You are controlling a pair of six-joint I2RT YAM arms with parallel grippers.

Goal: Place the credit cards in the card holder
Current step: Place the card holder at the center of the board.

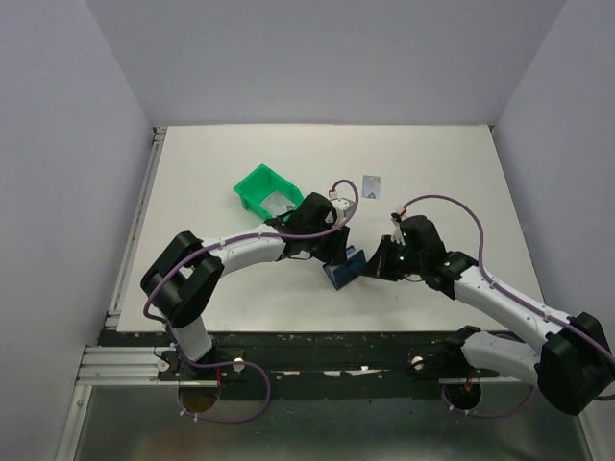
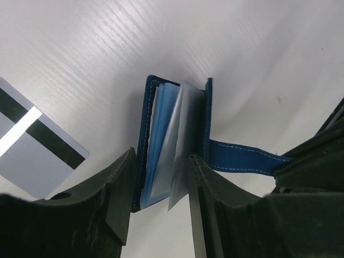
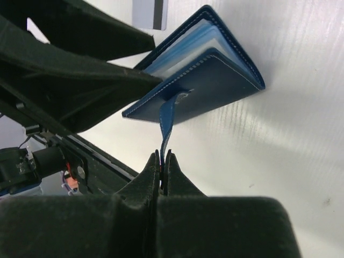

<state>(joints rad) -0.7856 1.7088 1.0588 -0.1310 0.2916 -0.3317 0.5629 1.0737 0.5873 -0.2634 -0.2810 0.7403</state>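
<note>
Top external view: green bin (image 1: 261, 188) stood on the surface (image 1: 211, 279) at the far left, just beyond the left wrist, with something pale inside, too small to identify. One pale card (image 1: 373, 184) lay flat farther back, well apart from both claws. Holder (image 1: 344, 267) stood on edge between the left claw (image 1: 332, 252) and right claw (image 1: 380, 264), partly masked by the left claw.

Left wrist view added detail hidden from above. The holder (image 2: 174, 140) was open, with clear sleeves fanned between the navy covers. A striped card (image 2: 37, 145) lay flat to its left, not touching it. I could not tell whether this was the card seen from above.

Right wrist view showed the strap (image 3: 167, 129) running from the front cover down into the right claw (image 3: 162, 158), and the striped card (image 3: 150, 13) beyond the holder (image 3: 215, 80).

Left claw (image 2: 160, 188): partly spread, fingers (image 2: 115, 199) pinching one cover and the sleeves. Right claw: pressed together, pinching the strap end.
</note>
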